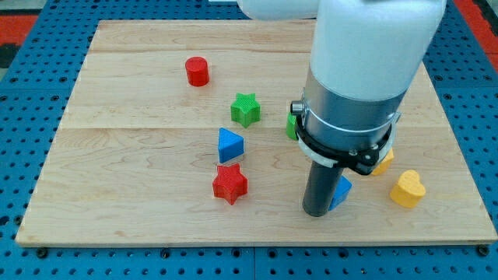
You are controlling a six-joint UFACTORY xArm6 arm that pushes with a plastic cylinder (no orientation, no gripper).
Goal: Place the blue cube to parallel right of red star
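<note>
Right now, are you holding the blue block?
No, nothing is held. My tip only presses against the view's left side of the blue cube.

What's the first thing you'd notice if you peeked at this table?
The big white and grey arm fills the view's right half, its dark rod coming down so my tip sits near the board's bottom edge. The blue cube peeks out on the tip's right side, mostly hidden. To the view's left lies the red star, with a blue triangle just above it.
</note>
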